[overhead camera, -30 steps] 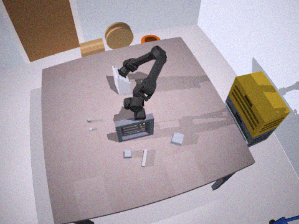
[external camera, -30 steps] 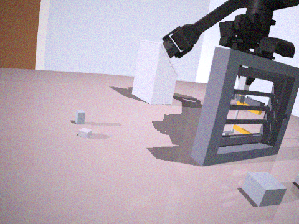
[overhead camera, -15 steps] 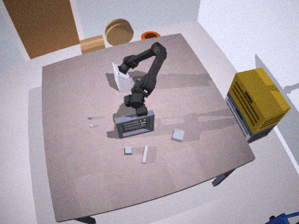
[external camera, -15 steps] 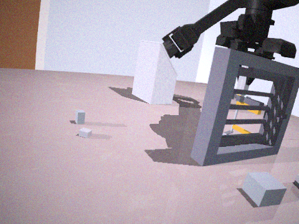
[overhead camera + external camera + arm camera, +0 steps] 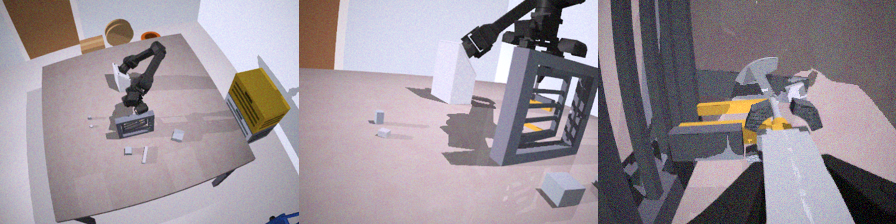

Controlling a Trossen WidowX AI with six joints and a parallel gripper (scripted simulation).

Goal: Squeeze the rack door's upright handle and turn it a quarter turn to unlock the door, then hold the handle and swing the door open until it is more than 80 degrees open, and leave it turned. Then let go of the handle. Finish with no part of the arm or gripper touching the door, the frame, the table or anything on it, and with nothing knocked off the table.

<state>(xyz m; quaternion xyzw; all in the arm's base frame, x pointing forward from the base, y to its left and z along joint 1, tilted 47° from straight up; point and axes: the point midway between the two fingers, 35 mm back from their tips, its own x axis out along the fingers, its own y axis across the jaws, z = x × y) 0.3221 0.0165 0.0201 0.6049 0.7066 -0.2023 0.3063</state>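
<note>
"One light-grey handle runs lengthwise away from the wrist camera, between the fingers of the end effector, which is closed on it."

"And the rack?"

"Left in the wrist view, beside the grip. The coming motion probably follows the door's arc about its hinge; any sideways drift risks slipping."

The cabinet is mustard yellow with dark stripes.
</note>
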